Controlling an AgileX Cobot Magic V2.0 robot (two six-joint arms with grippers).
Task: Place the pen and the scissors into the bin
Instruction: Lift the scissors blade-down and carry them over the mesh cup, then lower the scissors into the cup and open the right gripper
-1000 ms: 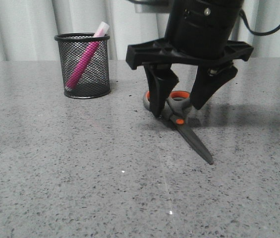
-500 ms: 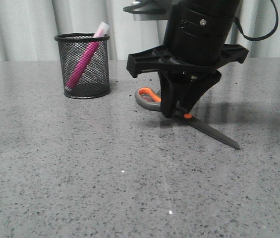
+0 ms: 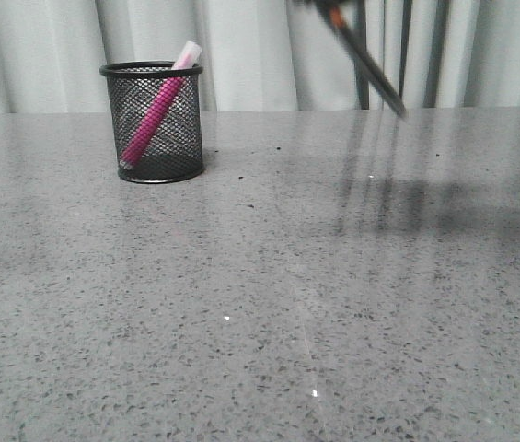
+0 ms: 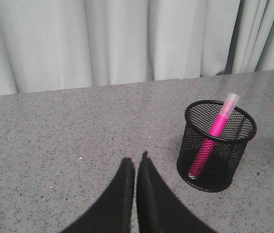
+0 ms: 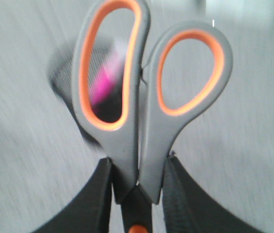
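Observation:
The black mesh bin (image 3: 152,122) stands on the table at the back left, with the pink pen (image 3: 156,112) leaning inside it, whitish cap above the rim. The scissors (image 3: 370,69) hang blurred high at the top centre-right, dark blades pointing down and to the right. In the right wrist view my right gripper (image 5: 139,163) is shut on the scissors (image 5: 149,141) just above the orange pivot, handles pointing away; the blurred bin (image 5: 61,85) and pen (image 5: 100,87) show behind the loops. My left gripper (image 4: 136,162) is shut and empty over the table, near the bin (image 4: 216,145) with the pen (image 4: 214,133).
The grey speckled table (image 3: 241,304) runs back to a pale curtain (image 3: 250,46). A faint shadow lies on the table at the right, under the raised arm.
My right gripper closed on the scissors on the table, then lifted them quickly up to the top of the front view. The bin and the pen have not moved.

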